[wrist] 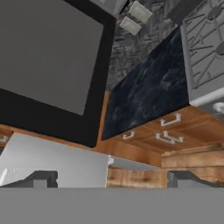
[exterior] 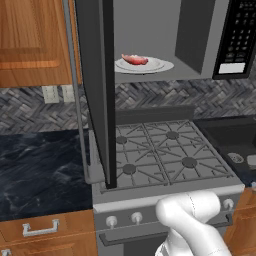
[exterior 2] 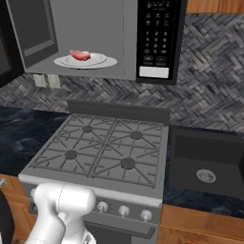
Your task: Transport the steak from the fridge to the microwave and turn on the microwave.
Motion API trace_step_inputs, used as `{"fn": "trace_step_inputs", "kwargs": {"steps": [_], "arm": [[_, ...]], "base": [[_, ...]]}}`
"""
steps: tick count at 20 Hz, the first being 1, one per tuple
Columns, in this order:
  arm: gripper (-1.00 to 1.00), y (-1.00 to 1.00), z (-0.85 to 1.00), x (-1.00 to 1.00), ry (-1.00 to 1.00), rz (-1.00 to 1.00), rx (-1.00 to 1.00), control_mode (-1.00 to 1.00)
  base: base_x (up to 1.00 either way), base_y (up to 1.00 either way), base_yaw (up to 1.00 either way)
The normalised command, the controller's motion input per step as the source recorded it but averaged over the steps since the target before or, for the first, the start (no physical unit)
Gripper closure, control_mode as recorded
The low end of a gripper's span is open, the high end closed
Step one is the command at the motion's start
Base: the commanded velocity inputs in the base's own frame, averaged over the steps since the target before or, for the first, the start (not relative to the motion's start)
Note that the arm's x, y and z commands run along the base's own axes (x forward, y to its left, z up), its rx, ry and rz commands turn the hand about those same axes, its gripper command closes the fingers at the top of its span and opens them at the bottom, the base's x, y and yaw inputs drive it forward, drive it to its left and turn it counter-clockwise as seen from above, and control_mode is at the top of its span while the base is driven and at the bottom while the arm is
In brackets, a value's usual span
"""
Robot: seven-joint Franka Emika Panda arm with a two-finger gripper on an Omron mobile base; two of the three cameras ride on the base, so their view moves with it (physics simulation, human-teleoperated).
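The steak [exterior: 135,59] [exterior 2: 80,55] is a small red-pink slab lying on a white plate [exterior: 162,65] [exterior 2: 107,62] inside the microwave [exterior: 239,35] [exterior 2: 159,33], above the stove. The microwave door [exterior: 95,75] [wrist: 48,57] hangs wide open to the left, its long bar handle on the outer edge. In the hand view my gripper [wrist: 114,179] is open, its dark fingertips [wrist: 41,178] far apart with nothing between them, and it looks down past the door's inner face from high up. The white arm [exterior: 192,220] [exterior 2: 62,209] bends low before the stove. The fridge is in view at the lower left of the hand view.
A gas stove [exterior: 155,150] [exterior 2: 105,147] with grates sits under the microwave. Black marble counter [exterior: 40,165] [wrist: 148,92] runs to its left, over wooden drawers [wrist: 170,131]. A dark sink [exterior 2: 205,162] lies to the stove's right.
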Motion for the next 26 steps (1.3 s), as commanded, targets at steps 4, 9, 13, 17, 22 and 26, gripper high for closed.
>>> {"fn": "trace_step_inputs", "kwargs": {"steps": [4,9,13,17,22,26], "arm": [[-1.00,0.20,-0.11,-0.21,0.06,0.00,0.15,-1.00],[-1.00,0.23,-0.08,-0.15,0.00,0.00,0.11,-1.00],[-1.00,0.24,-0.02,-0.07,0.00,0.00,0.08,-1.00],[-1.00,0.24,0.00,-0.07,0.08,0.02,0.01,-1.00],[-1.00,0.21,0.01,-0.06,0.19,0.02,0.04,-1.00],[-1.00,0.13,0.02,-0.04,0.23,0.03,0.07,-1.00]], "base": [[0.00,0.00,0.00],[0.00,0.00,0.00],[0.00,0.00,0.00],[0.00,0.00,0.00],[0.00,0.00,0.00],[0.00,0.00,0.00]]}}
